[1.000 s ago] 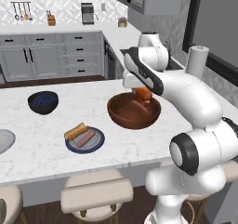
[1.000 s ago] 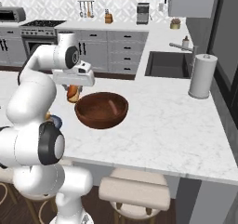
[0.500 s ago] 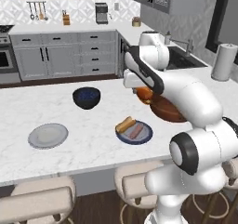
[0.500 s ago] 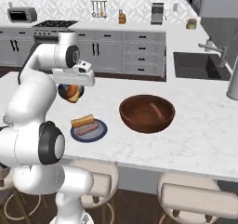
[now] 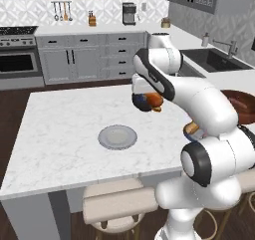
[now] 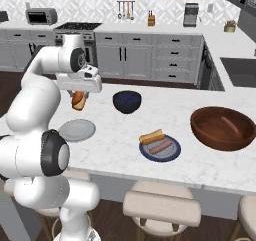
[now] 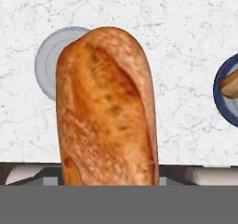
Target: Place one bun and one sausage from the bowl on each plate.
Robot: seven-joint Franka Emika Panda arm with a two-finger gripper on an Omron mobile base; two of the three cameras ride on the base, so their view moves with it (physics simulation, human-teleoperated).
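Observation:
My gripper [image 6: 78,96] is shut on a golden-brown bun [image 6: 78,101], which hangs above the white marble counter. In the hand view the bun [image 7: 107,107] hides the fingertips. The light grey plate [image 6: 77,130] lies bare just below and in front of the bun, and its rim [image 7: 45,62] shows behind the bun's left side. The dark blue plate [image 6: 175,152] carries a bun [image 6: 152,136] and a sausage [image 6: 160,147]. At the right stands the reddish-brown bowl [image 6: 220,142] with a sausage [image 6: 229,125] lying in it.
A smaller dark blue-black bowl [image 6: 126,101] stands on the counter behind the plates. Stools [image 6: 161,209] line the near edge. Grey cabinets and a stove run along the far wall, across an aisle from the counter.
The whole picture has shifted: the base has driven left along the counter. The light grey plate has come into view and the bowl has slid to the right. The bun stays in the gripper.

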